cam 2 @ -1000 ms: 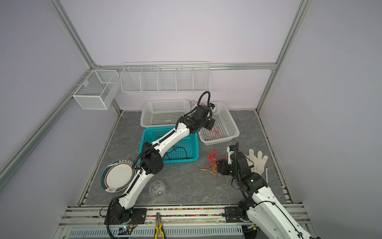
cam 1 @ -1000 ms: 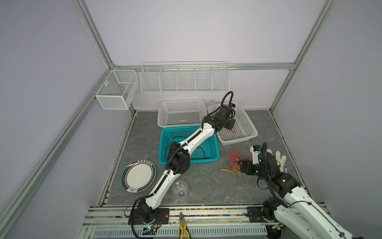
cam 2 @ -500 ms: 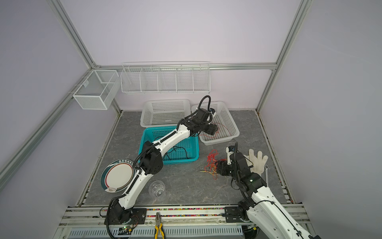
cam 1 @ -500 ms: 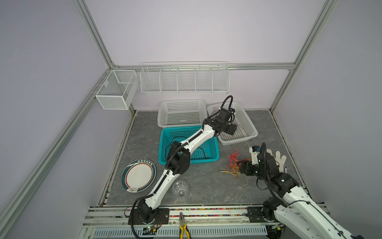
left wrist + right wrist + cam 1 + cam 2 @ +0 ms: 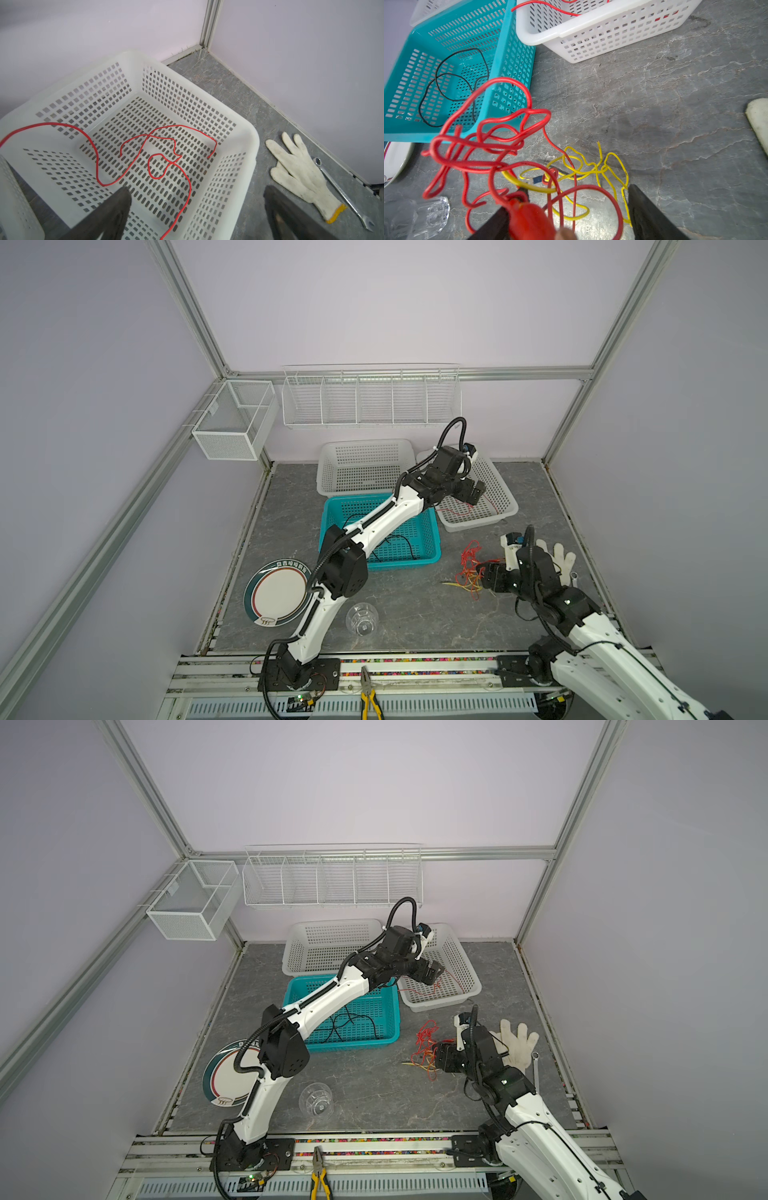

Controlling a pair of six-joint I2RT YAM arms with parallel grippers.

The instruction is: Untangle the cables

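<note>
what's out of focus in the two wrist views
right wrist view: the red cables nearest the lens are soft, the yellow cables sharp; left wrist view: the dark fingers at the edge are blurred, the red cable in the white basket crisp.

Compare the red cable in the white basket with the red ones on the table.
The red cable in the white basket lies loosely spread, with no other colour; the red cables on the table are knotted with yellow cables. The basket one curves openly; the table ones bunch into tight raised loops. Both are thin and red.
</note>
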